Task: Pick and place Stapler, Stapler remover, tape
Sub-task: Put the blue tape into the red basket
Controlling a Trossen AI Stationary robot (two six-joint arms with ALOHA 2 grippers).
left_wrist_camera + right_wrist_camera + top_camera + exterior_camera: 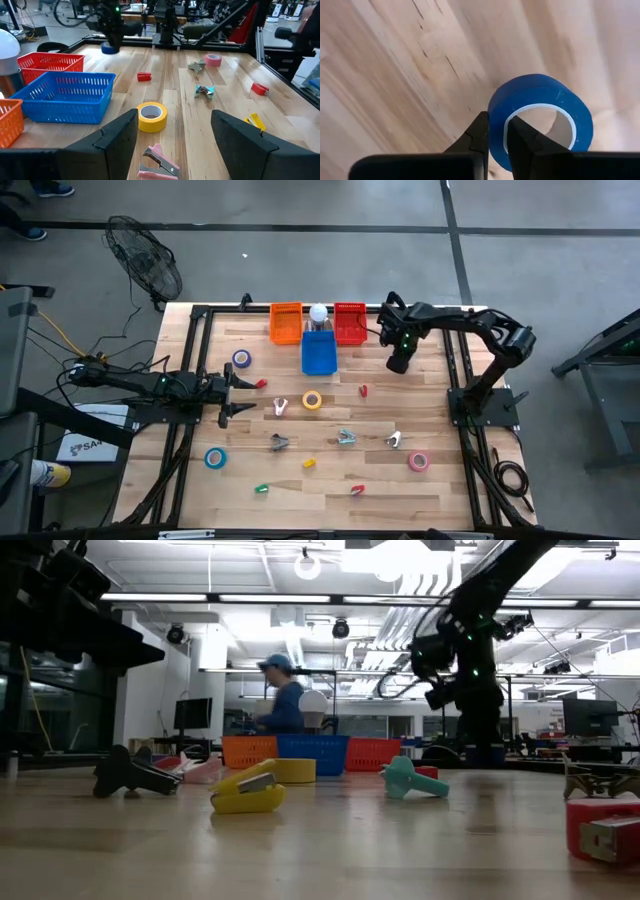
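My right gripper [399, 365] points down over the far right of the table, shut on a blue tape roll [540, 117], which also shows in the left wrist view [109, 48]. My left gripper [243, 396] waits open and level at the table's left, touching nothing. Before it lie a yellow tape roll [151, 116] and a pink staple remover [157, 162]. Two more blue rolls [241, 358] [215, 457] and a pink roll [418, 461] lie flat on the wood. Small staplers, red [363, 391], yellow [309, 464] and green [262, 489], and several staple removers [346, 438] are scattered about. My right gripper pinches the blue roll's wall [495, 107] with one finger [520, 140] inside the ring and the other [479, 132] outside. The fingers come from above, pointing down. The roll hangs below them with its hole upward, a little clear of the table.
An orange basket [286, 322], a blue basket [319, 352] and a red basket [350, 322] stand side by side at the far edge, with a white ball-shaped thing [319, 312] behind the blue one. A person [283, 695] stands in the room beyond the table.
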